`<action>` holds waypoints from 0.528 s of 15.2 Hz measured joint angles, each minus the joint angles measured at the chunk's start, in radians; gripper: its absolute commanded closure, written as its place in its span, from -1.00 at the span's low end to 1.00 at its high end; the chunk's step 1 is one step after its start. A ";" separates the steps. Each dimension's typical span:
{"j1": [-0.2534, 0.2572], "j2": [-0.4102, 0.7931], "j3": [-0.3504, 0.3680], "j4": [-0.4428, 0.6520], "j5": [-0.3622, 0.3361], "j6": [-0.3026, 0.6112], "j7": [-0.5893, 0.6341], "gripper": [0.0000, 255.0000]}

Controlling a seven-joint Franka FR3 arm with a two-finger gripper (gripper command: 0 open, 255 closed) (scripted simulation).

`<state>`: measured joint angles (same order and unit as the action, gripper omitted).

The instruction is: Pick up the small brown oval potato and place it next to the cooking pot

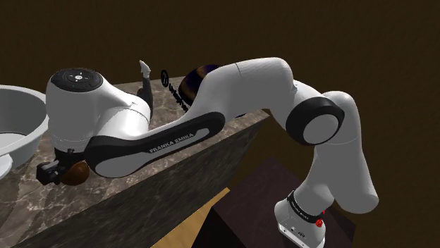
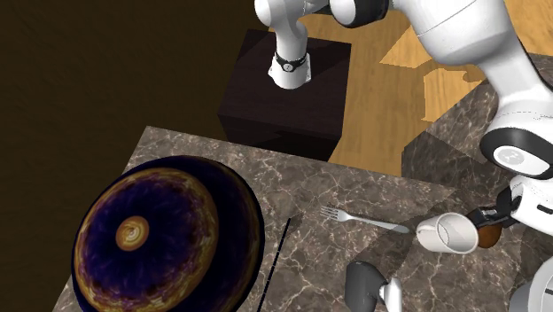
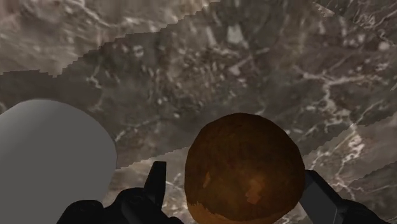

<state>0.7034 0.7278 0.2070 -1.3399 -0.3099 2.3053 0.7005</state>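
Note:
The brown oval potato (image 3: 245, 168) lies on the marble counter (image 3: 191, 63) between my gripper's (image 3: 234, 174) two black fingers. They stand apart; a gap shows between one finger (image 3: 157, 181) and the potato, so it is not clasped. In the shoulder view the gripper (image 1: 51, 171) is low over the counter at the left, the potato (image 1: 76, 173) right beside it. The large white pot (image 1: 17, 123) stands just beyond, at that view's left edge. In the second exterior view the potato (image 2: 489, 237) sits under the gripper (image 2: 498, 213), next to a white cup (image 2: 447, 233).
A dark purple domed thing (image 2: 159, 235) fills the counter's other end, with a fork (image 2: 363, 219) between it and the cup. A pale grey rounded thing (image 3: 51, 165) sits close beside one finger. The counter edge (image 1: 176, 169) drops to a wooden floor.

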 measured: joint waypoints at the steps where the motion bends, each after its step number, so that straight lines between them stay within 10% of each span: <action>1: 0.000 0.000 0.000 0.000 0.000 0.000 0.000 -1.00; 8: -0.007 -0.078 0.013 -0.024 0.015 -0.057 -0.007 -1.00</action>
<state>0.6963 0.6498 0.2196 -1.3635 -0.2947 2.2487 0.6935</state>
